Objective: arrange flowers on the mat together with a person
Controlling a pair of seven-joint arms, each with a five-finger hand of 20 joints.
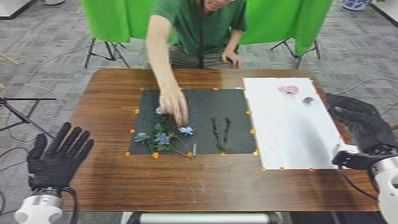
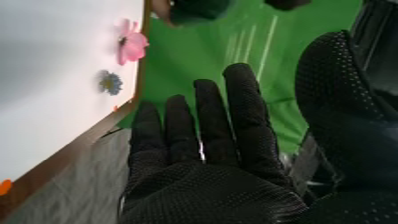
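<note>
A person's hand (image 1: 174, 106) is reaching across the dark mat (image 1: 202, 102), its fingertips working at or just above a pale-blue bloom (image 1: 186, 130), prob. to settle it w/ the leafy blue cluster (image 1: 162, 139) on the mat's L. half. Two dark twigs (image 1: 220, 134) are lying near-parallel beside it, apart from the blooms, maybe as spare stems. On the adjoining white mat (image 1: 282, 120), a pink flower (image 2: 133, 47) & a small grey-blue one (image 2: 110, 83) are sitting near the far end, poss. as stock within the robot's reach. The robot's R. hand (image 1: 358, 115) is hanging by that mat's outer edge, fingers extended, thumb wide, gripping nothing, presumably keeping clear of the person. The L. hand (image 1: 55, 162) is waiting by the table's (image 1: 107, 182) L. edge, spread flat & empty, likely leaving the work to others.
</note>
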